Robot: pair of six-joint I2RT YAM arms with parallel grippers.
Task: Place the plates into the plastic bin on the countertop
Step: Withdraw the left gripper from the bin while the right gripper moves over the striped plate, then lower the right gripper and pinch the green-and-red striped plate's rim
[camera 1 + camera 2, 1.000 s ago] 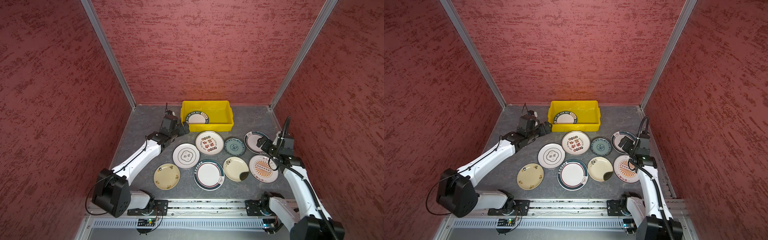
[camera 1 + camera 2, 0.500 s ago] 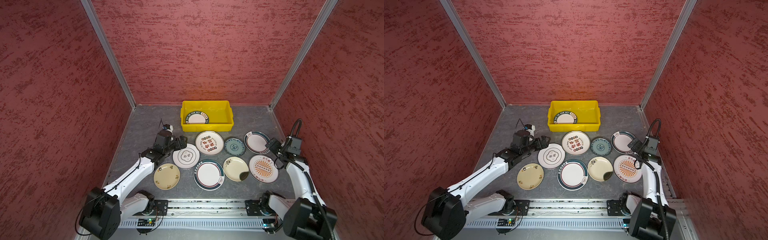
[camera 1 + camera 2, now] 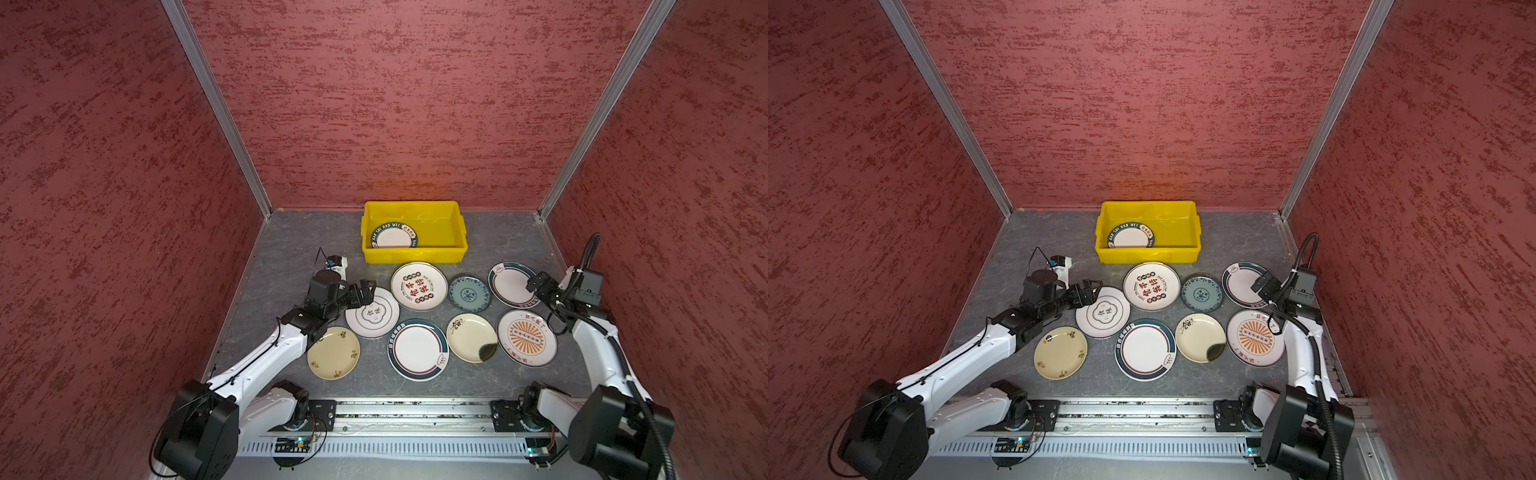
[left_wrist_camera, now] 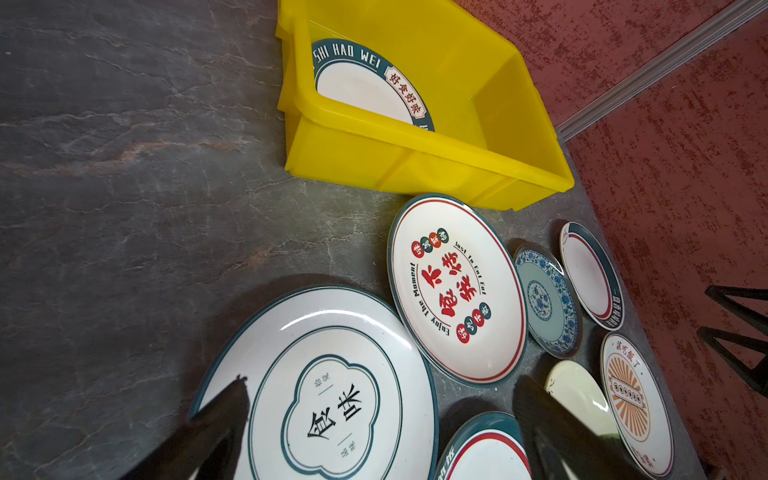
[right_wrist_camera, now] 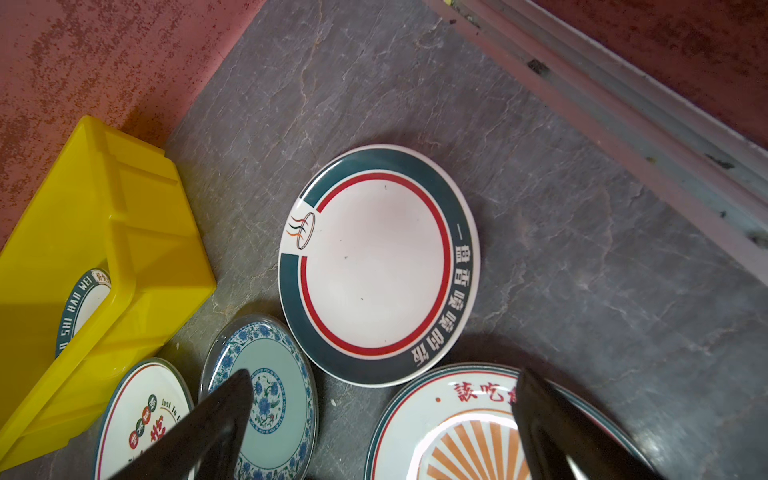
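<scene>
The yellow plastic bin (image 3: pixel 415 254) stands at the back of the dark countertop (image 3: pixel 299 245), with one teal-rimmed plate (image 3: pixel 394 237) lying in it. Several plates lie in front of it. Among them are a white clover-motif plate (image 3: pixel 376 320), a red-character plate (image 3: pixel 419 286), a small blue-grey plate (image 3: pixel 469 293) and a teal-rimmed plate (image 3: pixel 509 282). My left gripper (image 3: pixel 368 291) is open over the clover plate (image 4: pixel 332 399), holding nothing. My right gripper (image 3: pixel 534 286) is open over the near right edge of the teal-rimmed plate (image 5: pixel 374 266), also with nothing in it.
In the front row lie a cream plate (image 3: pixel 333 352), a large teal-rimmed plate (image 3: pixel 417 349), a cream plate with a dark blot (image 3: pixel 471 343) and a sunburst plate (image 3: pixel 527 337). Red walls close three sides. An aluminium rail (image 3: pixel 415 415) runs along the front.
My left gripper has drawn back from beside the bin to the clover plate. My right arm has shifted slightly near the teal-rimmed plate. Both grippers stayed open.
</scene>
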